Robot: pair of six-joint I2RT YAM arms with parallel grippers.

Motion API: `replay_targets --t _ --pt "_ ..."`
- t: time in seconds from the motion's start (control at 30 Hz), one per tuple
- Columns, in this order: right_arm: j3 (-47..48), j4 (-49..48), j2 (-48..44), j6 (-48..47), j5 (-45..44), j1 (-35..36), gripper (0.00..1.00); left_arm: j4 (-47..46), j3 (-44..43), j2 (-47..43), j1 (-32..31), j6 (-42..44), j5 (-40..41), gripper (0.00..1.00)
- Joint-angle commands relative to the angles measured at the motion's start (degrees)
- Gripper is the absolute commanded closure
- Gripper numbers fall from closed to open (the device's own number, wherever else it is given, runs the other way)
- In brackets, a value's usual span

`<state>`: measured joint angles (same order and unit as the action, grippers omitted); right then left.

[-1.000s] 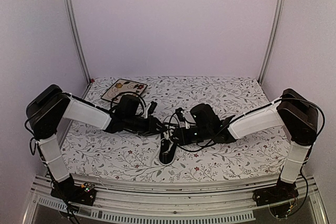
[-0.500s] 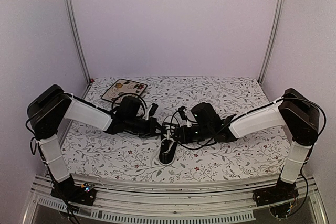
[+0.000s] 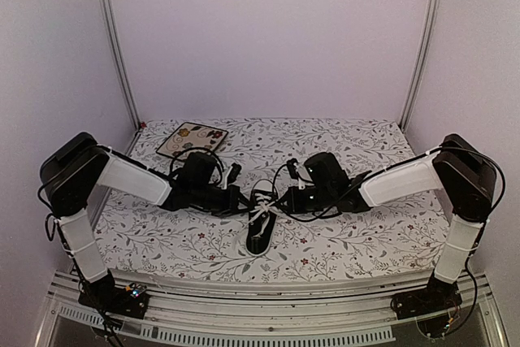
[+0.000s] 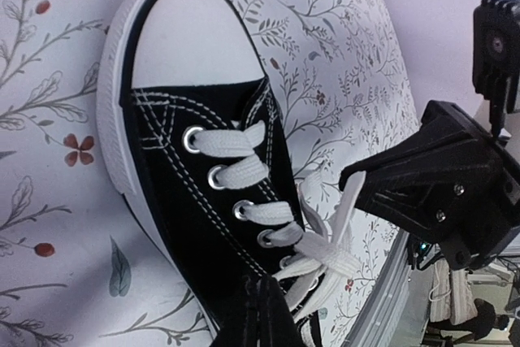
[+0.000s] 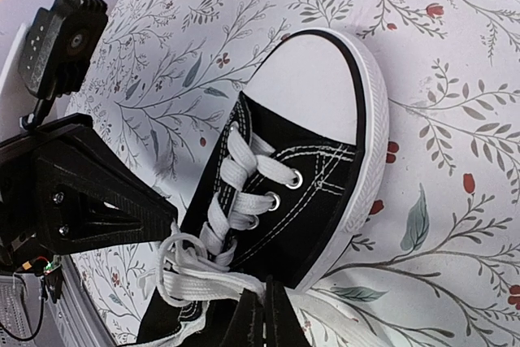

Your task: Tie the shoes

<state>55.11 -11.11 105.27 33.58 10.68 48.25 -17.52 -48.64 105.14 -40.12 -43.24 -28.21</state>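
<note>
- Black canvas sneaker lies on the floral table midway between the two arms. Its white toe cap appears to point away from the bases.
- White laces are threaded through the eyelets, and their loose ends bunch over the tongue, not yet drawn into a bow.
- Left gripper has its fingers pressed together at the lace bundle, and a strand looks caught between them.
- Right gripper is likewise squeezed closed, pinching a flat lace strand that runs right up to its fingertips.
- Handling, as a judgement: the shoe is light and its canvas upper soft, so a sideways tug on a lace may drag or tip it.
- The laces are limp and flat, and likely to slip from a narrow pinch.
- The best hold seems to be on the free lace ends near the top eyelets, not on the canvas or the rubber sole.
- The square patterned plate sits well apart at the far left.
</note>
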Motion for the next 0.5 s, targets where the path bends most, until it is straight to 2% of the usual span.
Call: replay_targets --t 0.0,0.47 --pt "1.20 -0.30 -0.57 0.43 0.90 -1.65 0.98 0.95 1.84 -2.51 0.44 0.27 1.75 1.00" --pt "1.51 -0.99 2.31 1.02 2.69 -5.10 0.98 0.70 7.29 -4.29 3.51 0.27 4.27 1.00"
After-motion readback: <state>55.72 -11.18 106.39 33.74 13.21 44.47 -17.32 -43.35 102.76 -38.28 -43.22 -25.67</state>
